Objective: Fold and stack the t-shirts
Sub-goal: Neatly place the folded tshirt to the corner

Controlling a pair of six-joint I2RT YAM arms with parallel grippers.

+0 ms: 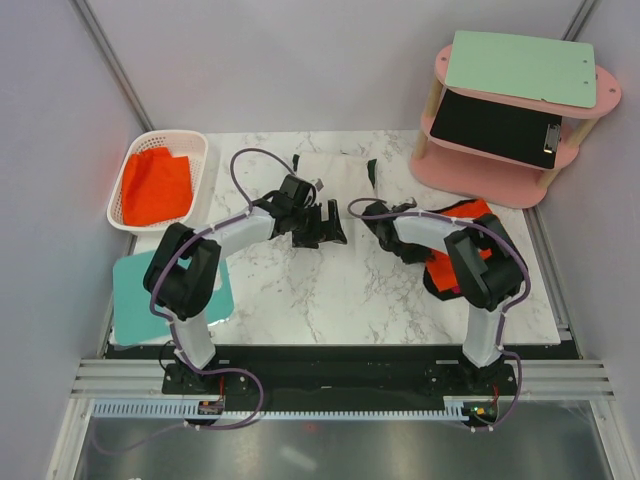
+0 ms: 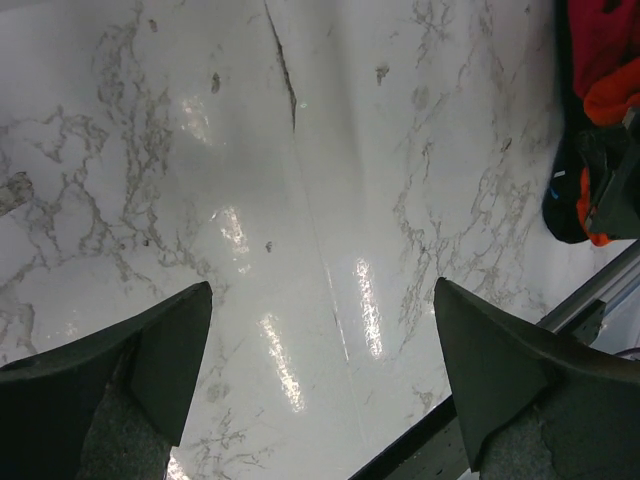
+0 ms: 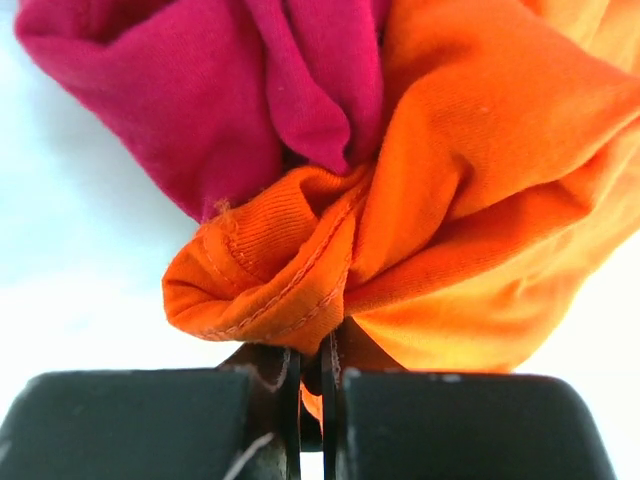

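- Early stage: the right pincer (image 3: 312,365), pressed together, pinches a bunched hem of the orange shirt (image 3: 480,200) on the right side of the desk (image 1: 330,290). Nothing in this heap looks folded yet.
- A magenta shirt (image 3: 180,90) is crumpled against the orange one, touching it just above the grip. Both lie in a loose pile under the right arm.
- The left pincer (image 2: 320,300) hangs spread wide over bare marble near the middle of the desk, holding nothing.
- A folded orange cloth (image 1: 157,187) sits in the white basket (image 1: 165,135) at the far left, apparently one piece already dealt with. Whether it is a shirt cannot be told.
- A pale cloth (image 1: 330,165) lies flat at the far centre. How it is folded is unclear from above.
- No stack shows on the desk, so the orange and magenta pieces likely have spreading, folding and stacking all ahead of them.
- The orange shirt is soft knit with a ribbed edge and a stitched double seam, and it gathers into thick, rounded folds.
- The magenta shirt is smoother jersey, limp and creased.
- The desk is hard, glossy white marble with grey veins that throws back the lights.
- The basket has lattice walls and a rounded rim.
- A pink two-tier shelf (image 1: 520,185) stands at the far right.
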